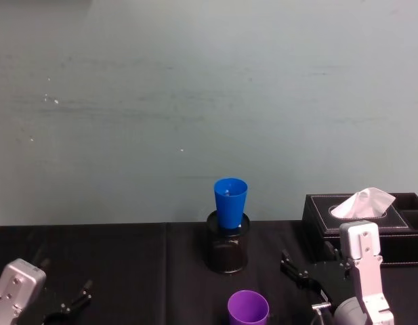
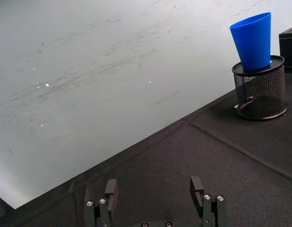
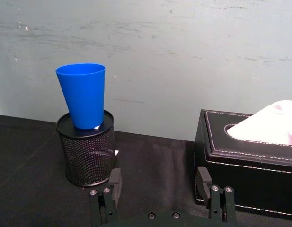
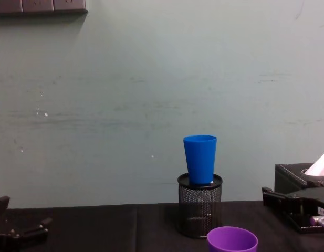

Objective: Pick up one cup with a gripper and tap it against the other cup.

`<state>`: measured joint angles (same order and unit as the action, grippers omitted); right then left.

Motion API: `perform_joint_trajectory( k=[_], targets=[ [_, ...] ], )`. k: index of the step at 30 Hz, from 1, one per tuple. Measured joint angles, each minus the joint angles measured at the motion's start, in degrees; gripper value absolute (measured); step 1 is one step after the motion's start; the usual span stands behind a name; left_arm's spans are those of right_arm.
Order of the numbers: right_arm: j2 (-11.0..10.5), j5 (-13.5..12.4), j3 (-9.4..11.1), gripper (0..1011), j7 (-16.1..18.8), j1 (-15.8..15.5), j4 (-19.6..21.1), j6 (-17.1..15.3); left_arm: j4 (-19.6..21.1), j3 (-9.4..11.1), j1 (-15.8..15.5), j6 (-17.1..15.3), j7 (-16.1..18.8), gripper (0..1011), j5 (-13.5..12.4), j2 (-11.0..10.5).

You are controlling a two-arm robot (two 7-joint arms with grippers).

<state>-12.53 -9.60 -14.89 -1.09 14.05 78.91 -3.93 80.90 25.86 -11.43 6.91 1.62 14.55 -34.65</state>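
Noted tissue box (image 1: 371, 220) at far right, clear of the work. Found black mesh pen holder (image 1: 227, 249) mid-table, bearing the blue tumbler (image 1: 230, 201) upright on its flat top, likely raised as a tap target. Observed purple tumbler (image 1: 248, 309) standing on the cloth nearer the robot, untouched. Recorded right gripper (image 3: 160, 185) low beside it, fingers spread, holding nothing. Logged left gripper (image 2: 154, 191) likewise spread and empty, well apart at left.

both grippers, left (image 2: 155, 189) and right (image 3: 159, 178), hang low, fingers apart.
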Motion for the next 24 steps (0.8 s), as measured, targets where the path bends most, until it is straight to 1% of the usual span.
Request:
perform_joint_trajectory(
  k=[24],
  targets=[
    [-0.06, 0.08, -0.11, 1003, -0.01, 0.06, -0.01, 0.16, 0.0, 0.0, 0.0, 0.0, 0.0, 1000, 0.0, 0.0]
  ],
)
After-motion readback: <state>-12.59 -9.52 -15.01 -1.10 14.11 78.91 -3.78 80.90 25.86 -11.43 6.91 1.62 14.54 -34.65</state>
